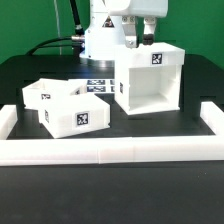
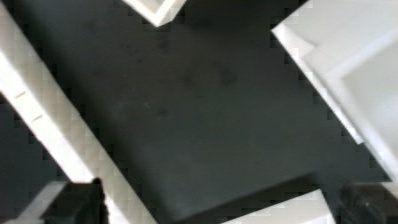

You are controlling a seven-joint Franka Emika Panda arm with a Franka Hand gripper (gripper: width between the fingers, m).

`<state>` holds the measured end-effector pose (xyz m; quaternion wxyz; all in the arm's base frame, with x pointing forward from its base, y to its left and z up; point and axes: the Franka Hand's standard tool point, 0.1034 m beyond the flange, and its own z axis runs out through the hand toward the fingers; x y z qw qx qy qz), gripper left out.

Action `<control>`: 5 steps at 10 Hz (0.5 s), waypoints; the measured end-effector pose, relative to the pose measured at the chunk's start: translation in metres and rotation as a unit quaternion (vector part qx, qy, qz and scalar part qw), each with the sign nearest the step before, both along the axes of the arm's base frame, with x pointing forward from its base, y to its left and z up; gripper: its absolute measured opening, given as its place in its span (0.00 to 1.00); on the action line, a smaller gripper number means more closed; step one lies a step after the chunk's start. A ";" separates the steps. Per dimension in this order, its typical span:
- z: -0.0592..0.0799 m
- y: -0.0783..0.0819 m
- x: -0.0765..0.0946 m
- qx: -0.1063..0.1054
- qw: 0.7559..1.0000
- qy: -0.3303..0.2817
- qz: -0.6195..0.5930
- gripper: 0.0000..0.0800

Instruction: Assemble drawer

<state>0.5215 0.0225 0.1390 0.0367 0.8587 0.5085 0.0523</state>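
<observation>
The tall white housing [image 1: 150,82] stands upright on the black table at the exterior view's right, open side forward, with a tag on its top front. Two white open-top trays lie at the exterior view's left: one further back [image 1: 45,93] and one nearer with a tag on its front [image 1: 80,114]; they touch or nearly touch. My gripper [image 1: 143,38] hangs behind and above the housing, touching nothing. In the wrist view the gripper [image 2: 214,205] is open and empty over dark table, its fingertips [image 2: 63,200] at the frame's corners. White parts [image 2: 347,60] show blurred at the edges.
A long low white rail [image 1: 110,151] runs along the front, with short arms at both ends [image 1: 8,120]. The marker board [image 1: 99,87] lies flat between the trays and the housing. The robot's white base [image 1: 100,40] stands behind. A white strip [image 2: 45,110] crosses the wrist view.
</observation>
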 end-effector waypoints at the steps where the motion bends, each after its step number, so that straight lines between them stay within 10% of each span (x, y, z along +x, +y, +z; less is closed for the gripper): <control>1: 0.000 0.002 -0.006 0.003 1.000 -0.001 -0.020 0.81; 5: 0.001 0.014 -0.025 0.020 0.988 0.002 -0.156 0.81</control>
